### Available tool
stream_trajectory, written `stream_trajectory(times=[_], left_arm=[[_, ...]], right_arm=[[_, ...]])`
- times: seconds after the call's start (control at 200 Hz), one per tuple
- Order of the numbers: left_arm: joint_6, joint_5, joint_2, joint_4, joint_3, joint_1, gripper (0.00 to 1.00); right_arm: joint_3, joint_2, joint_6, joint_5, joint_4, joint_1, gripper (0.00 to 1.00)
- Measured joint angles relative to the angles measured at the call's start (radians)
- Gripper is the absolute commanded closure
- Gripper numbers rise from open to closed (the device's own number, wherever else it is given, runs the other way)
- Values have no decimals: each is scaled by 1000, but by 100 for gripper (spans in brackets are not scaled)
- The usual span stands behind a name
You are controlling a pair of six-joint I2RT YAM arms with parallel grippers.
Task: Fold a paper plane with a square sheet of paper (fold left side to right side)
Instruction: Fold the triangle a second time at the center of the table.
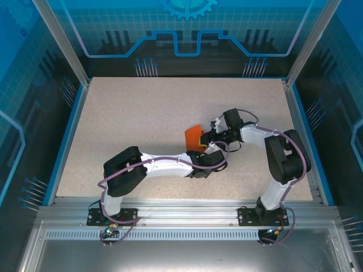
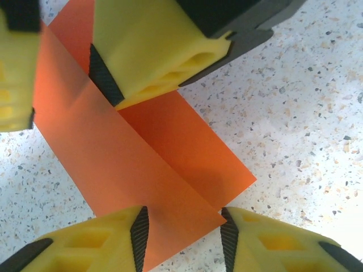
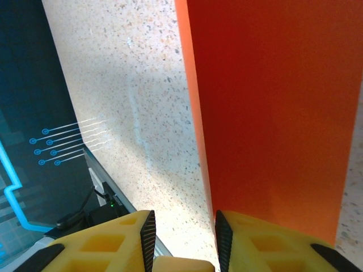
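Okay, left gripper [image 2: 184, 241], bottom of its wrist view: yellow pads stand apart with their black inner faces showing. The near tip of the square sheet of paper [image 2: 142, 153] lies in the gap, and neither pad is pressed on it. Right gripper [image 3: 184, 243], bottom of its wrist view: pads also spread, with the speckled table [image 3: 113, 85] visible through the gap. The sheet's long edge runs up from the inner face of the right-hand pad; cannot tell if that pad touches the paper.

In the left wrist view the right gripper's fingers [image 2: 153, 51] come in from the top edge. One is upper middle over the sheet, one is at the upper left edge, and a band of orange lies between them.

The sheet is bright orange-red and folded. One straight crease runs diagonally from upper left to lower right, with a lighter flap left of it and a darker layer right of it.

Top view: sheet near frame centre, both grippers meeting at its right and lower side.

Further out: blue gear emblem [image 1: 189, 7] at top centre of the back wall. Blue circuit-style lines [image 3: 68, 141] with dot ends are printed on the side wall, left part of the right wrist view.
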Motion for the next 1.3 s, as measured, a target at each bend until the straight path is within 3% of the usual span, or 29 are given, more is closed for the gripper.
stream_trajectory(times=[0.175,0.5,0.765,0.96,1.0,1.17,1.3], left_arm=[[5,4,-5,15,-6,0,76],[10,19,-13,23,-6,0,85],[6,74,-54,42,-52,28,97],[-1,136,-93,73,-98,62,100],[-1,150,-101,80,-105,69,100],[-7,220,-133,110,-138,101,99],[-27,271,-157,134,-166,138,99]], right_arm=[[1,0,-8,11,-19,1,64],[6,1,-26,32,-40,2,63],[8,-50,-42,55,-55,-15,44],[8,-161,-60,69,-72,-93,42],[6,-177,-65,78,-79,-108,44],[-49,-257,-102,121,-110,-150,68],[-125,-293,-117,132,-119,-148,78]])
